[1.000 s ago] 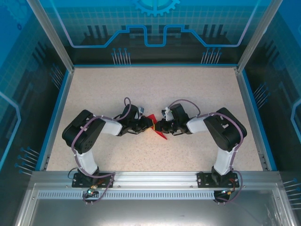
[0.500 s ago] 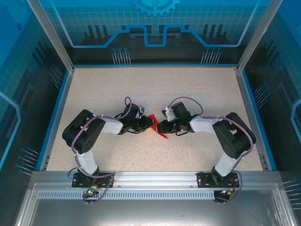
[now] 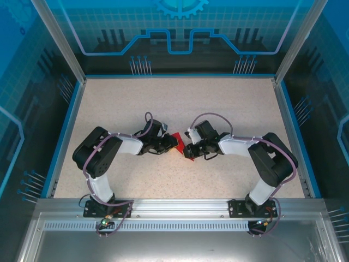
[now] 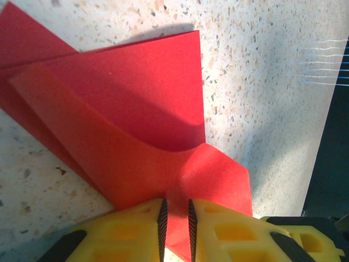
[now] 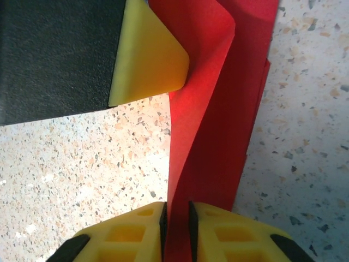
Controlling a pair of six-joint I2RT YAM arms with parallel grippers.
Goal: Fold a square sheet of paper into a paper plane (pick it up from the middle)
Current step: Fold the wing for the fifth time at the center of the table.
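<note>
The square sheet of paper [image 3: 178, 142] is bright red and folded into overlapping layers, lying at the table's middle between both grippers. My left gripper [image 3: 172, 145] is shut on one folded flap; in the left wrist view the paper [image 4: 136, 109] curves up from the table into the gripper [image 4: 175, 210]. My right gripper [image 3: 188, 150] is shut on a narrow folded strip from the opposite side. The right wrist view has that strip [image 5: 218, 109] running straight into the gripper [image 5: 177, 215], with a yellow fingertip [image 5: 147, 54] of the left gripper touching the paper's far end.
The speckled tabletop [image 3: 163, 103] is bordered by a blue rim [image 3: 64, 131] and transparent enclosure walls. The two arms meet tip to tip, elbows spread outward. An aluminium rail [image 3: 180, 206] carries the arm bases at the near edge.
The right arm's elbow has swung outward to the right and its forearm has stretched out. Its gripper has edged slightly along the paper toward its near tip. The left arm has barely moved.
</note>
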